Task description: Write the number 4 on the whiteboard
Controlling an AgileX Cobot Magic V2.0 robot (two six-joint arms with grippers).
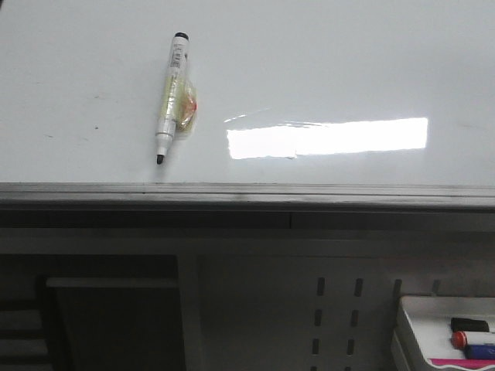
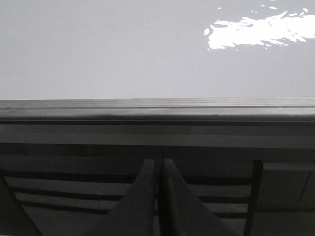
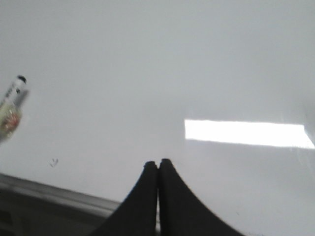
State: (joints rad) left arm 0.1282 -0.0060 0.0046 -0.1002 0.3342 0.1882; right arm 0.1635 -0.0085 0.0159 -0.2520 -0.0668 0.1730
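The whiteboard (image 1: pixel 325 69) lies flat and fills the upper front view, with a grey metal edge strip (image 1: pixel 247 193) along its near side. No number 4 shows on it. A white marker (image 1: pixel 171 97) with a black tip and yellowish tape round its middle lies on the board at the left, tip toward the near edge. It also shows at the edge of the right wrist view (image 3: pixel 11 110). My left gripper (image 2: pixel 158 164) is shut and empty, below the board's edge. My right gripper (image 3: pixel 157 164) is shut and empty over the board's near part. Neither gripper shows in the front view.
A bright rectangular glare (image 1: pixel 329 137) lies on the board. Below the edge stand a grey perforated panel (image 1: pixel 336 309) and a white tray (image 1: pixel 433 325) at the lower right holding red, blue and black marker caps. Dark slatted framing (image 2: pixel 74 196) sits under the left gripper.
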